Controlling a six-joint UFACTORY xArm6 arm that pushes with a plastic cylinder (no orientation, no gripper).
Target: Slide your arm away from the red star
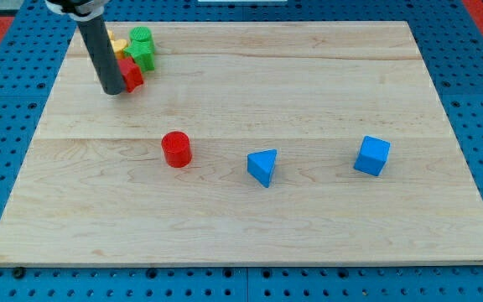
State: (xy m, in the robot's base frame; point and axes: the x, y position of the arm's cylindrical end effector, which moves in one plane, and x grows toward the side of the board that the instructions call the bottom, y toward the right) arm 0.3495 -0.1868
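**Rod tip touching red star, top-left of board**

View's left to right: my tip [113, 91] sits against the red star [130, 75], near the wooden board [309, 235] top-left edge. Star partly hidden by rod; glossy red. Yellow block [118, 45] & green blocks [142, 49] crowd behind. No jaws, just a rod. Mid-board: red cylinder [176, 149], blue triangle [262, 166], blue cube [371, 156], w/ open room around.

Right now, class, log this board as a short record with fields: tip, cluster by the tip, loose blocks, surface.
tip: my tip is at the view's top left, against the red star
cluster: red star, yellow block, green block, packed together
loose blocks: red cylinder, blue triangular block, blue cube, in a row, apart
surface: wooden board
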